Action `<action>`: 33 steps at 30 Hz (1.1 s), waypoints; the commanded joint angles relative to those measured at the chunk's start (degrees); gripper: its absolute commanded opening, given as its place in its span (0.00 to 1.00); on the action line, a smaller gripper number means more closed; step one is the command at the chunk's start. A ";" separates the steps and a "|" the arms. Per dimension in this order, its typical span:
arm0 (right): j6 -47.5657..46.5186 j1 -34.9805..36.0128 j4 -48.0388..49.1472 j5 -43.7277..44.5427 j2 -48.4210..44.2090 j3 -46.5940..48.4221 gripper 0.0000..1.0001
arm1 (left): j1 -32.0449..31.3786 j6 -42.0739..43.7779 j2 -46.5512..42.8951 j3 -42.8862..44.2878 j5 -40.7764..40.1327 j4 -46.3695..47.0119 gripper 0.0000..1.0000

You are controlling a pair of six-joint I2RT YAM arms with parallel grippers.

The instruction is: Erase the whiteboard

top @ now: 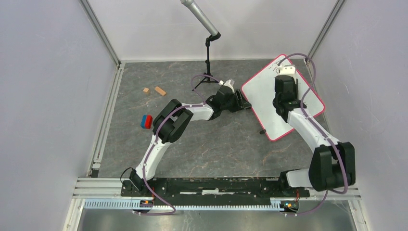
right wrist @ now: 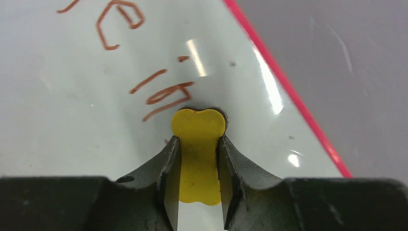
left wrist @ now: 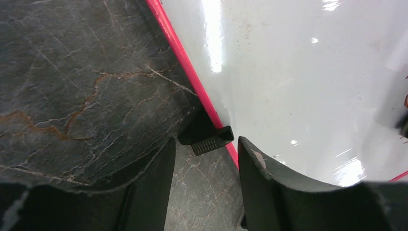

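Between the closed fingers of the right gripper (right wrist: 198, 144), a yellow bone-shaped eraser (right wrist: 198, 126) is clamped over the whiteboard (right wrist: 72, 106); red marker strokes (right wrist: 163, 91) are seen at its 11 o'clock. The left gripper (left wrist: 207, 147) is held narrowly open at the board's 9 o'clock rim, beside a black foot (left wrist: 211, 139). The board is located at the 2 o'clock area of the table (top: 202, 144).
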 commanded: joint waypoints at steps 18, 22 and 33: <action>2.52 -3.95 5.96 6.77 -5.38 -8.20 0.15 | -0.29 0.53 2.64 0.85 -4.48 -11.46 0.48; 1.15 -4.14 7.57 5.52 -5.48 -8.70 0.15 | -0.29 0.50 2.62 0.81 -4.48 -11.46 0.48; -0.02 0.30 13.08 -4.58 5.73 -1.81 0.15 | -0.29 0.54 2.33 0.00 -4.39 -10.52 0.46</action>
